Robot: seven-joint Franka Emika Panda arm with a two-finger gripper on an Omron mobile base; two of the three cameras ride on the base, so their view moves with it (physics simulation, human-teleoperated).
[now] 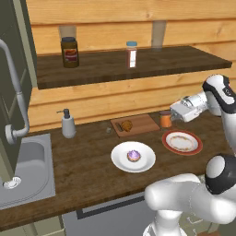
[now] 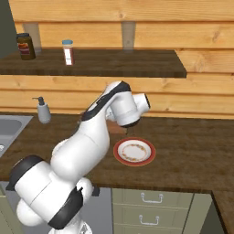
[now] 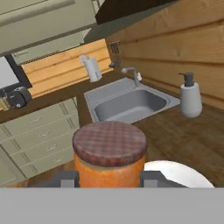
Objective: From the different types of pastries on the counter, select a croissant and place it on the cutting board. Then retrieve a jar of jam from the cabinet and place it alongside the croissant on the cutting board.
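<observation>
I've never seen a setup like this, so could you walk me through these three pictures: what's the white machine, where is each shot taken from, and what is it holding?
It is a white robot arm in a simulated kitchen. Two pictures come from cameras behind it, left and right; the third looks along its claw. The claw is closed on an orange jam jar with a checked lid, beside the cutting board, where a croissant already lies. On the counter are also a white plate with a cupcake, a red-rimmed plate, a soap dispenser and a sink.
</observation>
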